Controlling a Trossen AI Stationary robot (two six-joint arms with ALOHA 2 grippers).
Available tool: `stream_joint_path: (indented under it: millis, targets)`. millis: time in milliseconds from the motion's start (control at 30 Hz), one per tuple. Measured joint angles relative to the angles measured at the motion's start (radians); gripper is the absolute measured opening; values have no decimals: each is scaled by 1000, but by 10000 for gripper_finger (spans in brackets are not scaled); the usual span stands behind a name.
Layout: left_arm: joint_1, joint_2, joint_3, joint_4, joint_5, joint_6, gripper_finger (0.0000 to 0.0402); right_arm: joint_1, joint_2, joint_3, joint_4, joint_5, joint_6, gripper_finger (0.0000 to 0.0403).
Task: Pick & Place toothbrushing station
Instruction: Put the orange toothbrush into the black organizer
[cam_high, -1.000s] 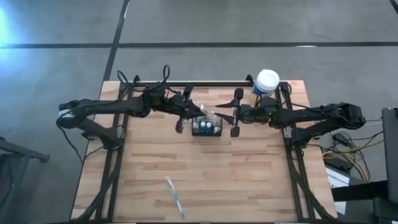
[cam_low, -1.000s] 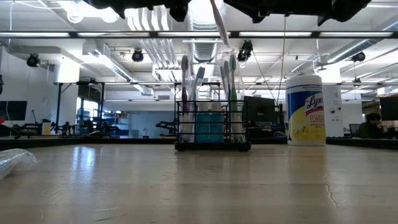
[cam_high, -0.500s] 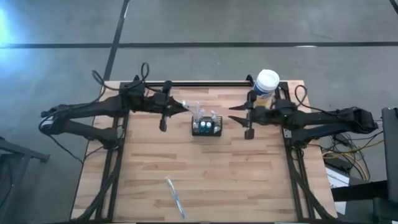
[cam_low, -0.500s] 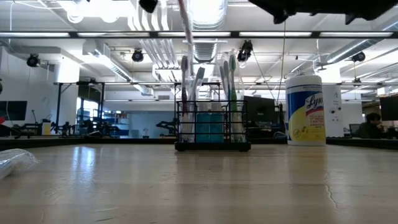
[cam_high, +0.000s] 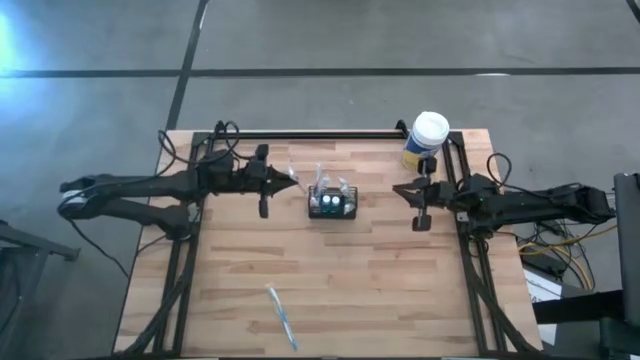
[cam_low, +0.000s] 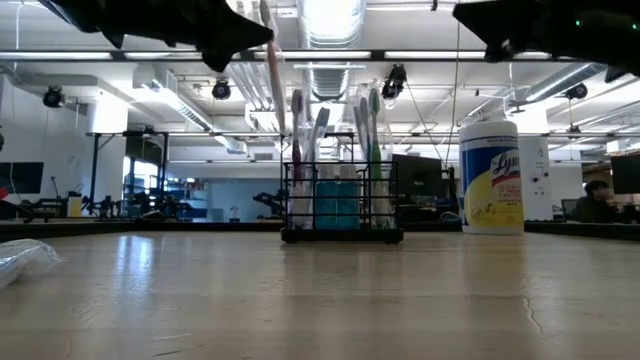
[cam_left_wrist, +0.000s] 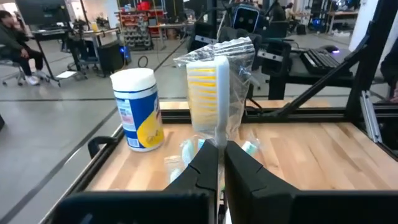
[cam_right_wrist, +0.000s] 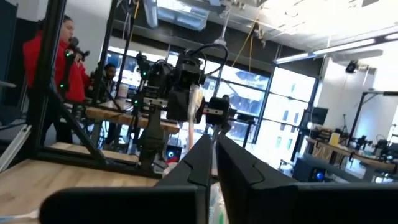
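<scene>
Wooden planks make up the counter, broad enough to leave both arms room at its far half, where the work is gathered. Next in size, the white-lidded canister with a yellow label stands upright at the far right corner, apart from the action and apparently just parked there. The toothbrushing station, a small black wire-mesh holder, sits upright near the middle of the counter's far half, between the two arms, its compartments already carrying several brushes bristles-up so they can be dropped in from above. The left end effector hangs just to the holder's left, pressed together and pinching a wrapped toothbrush by its handle, head up in the wrist view; holding it that way probably suits lowering it into a compartment. The right end effector waits well to the holder's right, pressed together on nothing visible. Smallest, another wrapped toothbrush lies flat near the front edge, likely awaiting its turn.
</scene>
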Motion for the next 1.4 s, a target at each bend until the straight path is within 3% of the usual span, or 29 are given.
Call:
stream_joint_path:
  millis: [533, 1400]
  targets:
    - [-10, 207, -16, 153, 12, -23, 11, 0, -27, -74, 28, 3, -26, 11]
    - [-10, 460, -14, 206, -10, 19, 12, -1, -25, -76, 23, 3, -30, 11]
